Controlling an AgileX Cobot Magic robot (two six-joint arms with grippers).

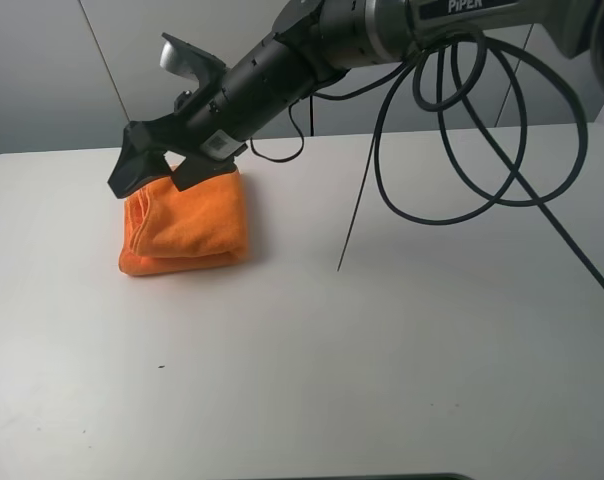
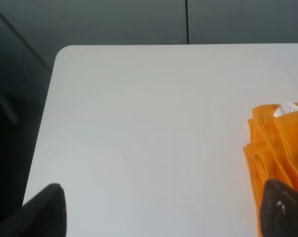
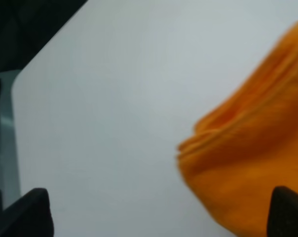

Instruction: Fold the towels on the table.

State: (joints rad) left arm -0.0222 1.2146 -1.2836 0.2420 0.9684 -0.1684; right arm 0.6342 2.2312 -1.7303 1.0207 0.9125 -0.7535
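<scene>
The bare near stretch of the table (image 1: 312, 400) fills the front of the high view, white and smooth with a few tiny dark specks. Beyond it, toward ten o'clock from the middle of that view, lies the orange towel (image 1: 187, 225), folded into a thick stacked bundle and resting flat on the tabletop. Its long axis runs roughly twelve to six in the high view, with the layered folded edges showing along its near end and left side. A black arm reaches in from about one o'clock, crossing the middle, and its gripper (image 1: 157, 168) hangs over the far end of the towel with its jaws spread wide and nothing between them; whether a finger touches the cloth I cannot tell. Loops of black cable (image 1: 462, 150) hang from that arm over the table. In the right wrist view the right gripper (image 3: 161, 212) is released, its dark fingertips (image 3: 30, 212) wide apart, the blurred towel beside one tip. In the left wrist view the left gripper (image 2: 164, 212) is likewise spread and empty, and a small white label (image 2: 286, 108) shows at the towel's edge.
</scene>
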